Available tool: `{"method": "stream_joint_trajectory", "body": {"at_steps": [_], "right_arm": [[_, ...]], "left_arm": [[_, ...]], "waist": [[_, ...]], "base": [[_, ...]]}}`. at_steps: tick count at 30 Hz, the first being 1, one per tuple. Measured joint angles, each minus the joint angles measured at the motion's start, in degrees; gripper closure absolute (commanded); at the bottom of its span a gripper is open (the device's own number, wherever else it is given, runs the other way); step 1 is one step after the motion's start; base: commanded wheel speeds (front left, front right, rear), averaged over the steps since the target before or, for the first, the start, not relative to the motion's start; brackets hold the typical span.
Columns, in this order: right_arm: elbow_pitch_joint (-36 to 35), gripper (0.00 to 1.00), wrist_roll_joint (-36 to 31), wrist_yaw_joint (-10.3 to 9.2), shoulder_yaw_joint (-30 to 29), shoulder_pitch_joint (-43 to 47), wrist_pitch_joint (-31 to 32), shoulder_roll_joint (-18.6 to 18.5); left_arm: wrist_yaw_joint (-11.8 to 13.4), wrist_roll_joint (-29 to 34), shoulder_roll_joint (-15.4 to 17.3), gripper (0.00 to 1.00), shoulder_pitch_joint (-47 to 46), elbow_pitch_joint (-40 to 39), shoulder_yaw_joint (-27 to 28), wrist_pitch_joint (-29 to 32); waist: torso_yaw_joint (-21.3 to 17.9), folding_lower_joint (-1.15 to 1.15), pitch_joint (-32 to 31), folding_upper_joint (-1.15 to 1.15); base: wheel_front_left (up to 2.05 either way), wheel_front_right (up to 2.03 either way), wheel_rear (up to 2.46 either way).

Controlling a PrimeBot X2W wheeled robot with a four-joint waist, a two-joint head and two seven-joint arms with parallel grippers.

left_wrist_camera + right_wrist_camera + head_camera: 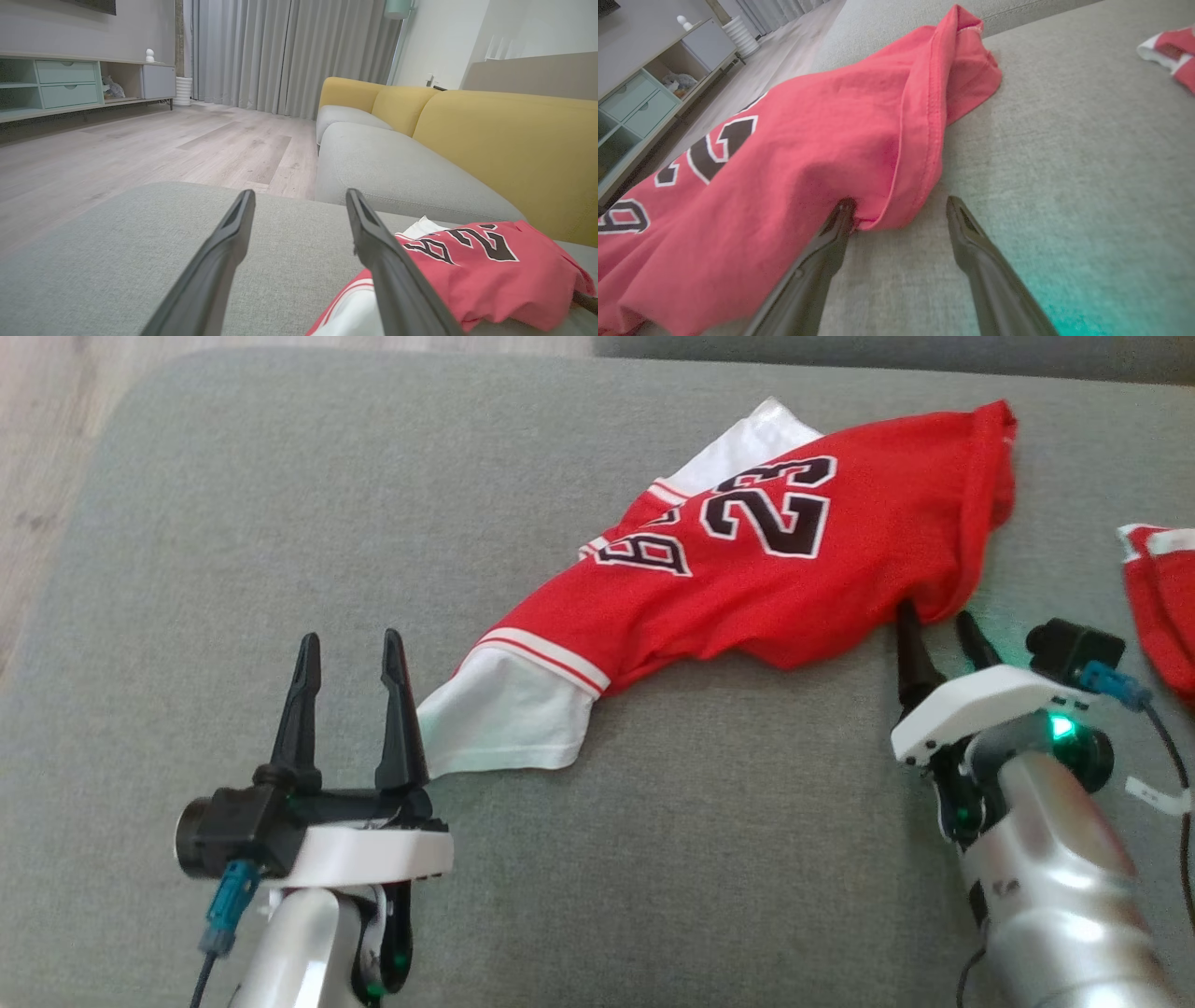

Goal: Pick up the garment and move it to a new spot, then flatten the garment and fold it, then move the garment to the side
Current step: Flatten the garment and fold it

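Garment point(775, 569), L gripper point(349, 639) open, R gripper point(934, 613) open, touching hem

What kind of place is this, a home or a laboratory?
Most likely a home living room. There is a yellow-backed sofa with grey seats, long grey curtains reaching the wood floor, and a low cabinet with drawers along the wall.

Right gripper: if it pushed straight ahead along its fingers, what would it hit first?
The red jersey. The open right gripper has the finger on the wrist view's left at the jersey's folded hem, seemingly touching it. The other finger has only bare grey cushion ahead.
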Motion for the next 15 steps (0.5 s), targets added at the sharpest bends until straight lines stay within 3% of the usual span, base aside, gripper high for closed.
{"method": "stream_joint_trajectory", "body": {"at_steps": [3,4,5,6,11,15], "right_arm": [[5.19,0.0,-0.97,0.0,-1.15,-3.39,-1.88,-0.21],[6.56,0.22,-0.97,0.0,-1.24,-4.53,-2.55,-0.29],[7.69,0.91,-0.85,0.0,-1.25,-5.59,-3.3,-0.31],[8.73,1.0,-0.85,0.0,-1.18,-6.55,-4.26,-0.29],[8.68,1.0,-4.92,0.0,0.44,-7.8,-8.0,-0.29],[-0.12,1.0,-7.46,0.0,-0.8,-5.87,-8.17,-0.31]], "left_arm": [[-0.2,0.0,-0.05,0.0,-0.19,0.22,0.05,-0.01],[-0.42,0.0,-0.05,0.0,-0.28,0.22,0.11,-0.01],[-0.41,0.0,-0.07,0.0,-0.36,0.22,0.19,-0.01],[-0.42,0.01,-0.08,0.0,-0.4,0.23,0.31,-0.01],[-0.42,0.52,-0.13,0.0,-0.37,0.27,1.23,-0.01],[-0.43,0.52,-0.18,0.0,-0.28,0.27,1.3,-0.01]], "waist": [[0.98,0.0,0.75,0.0],[1.17,0.0,0.92,0.0],[1.26,0.0,1.03,0.0],[1.2,0.01,1.04,0.0],[-0.85,0.0,0.34,0.0],[-3.06,0.0,-0.82,0.0]], "base": [[0.0,0.0,0.0],[0.0,0.0,0.0],[0.0,0.0,0.0],[0.0,0.0,0.0],[0.0,0.0,0.0],[0.0,0.0,0.0]]}}
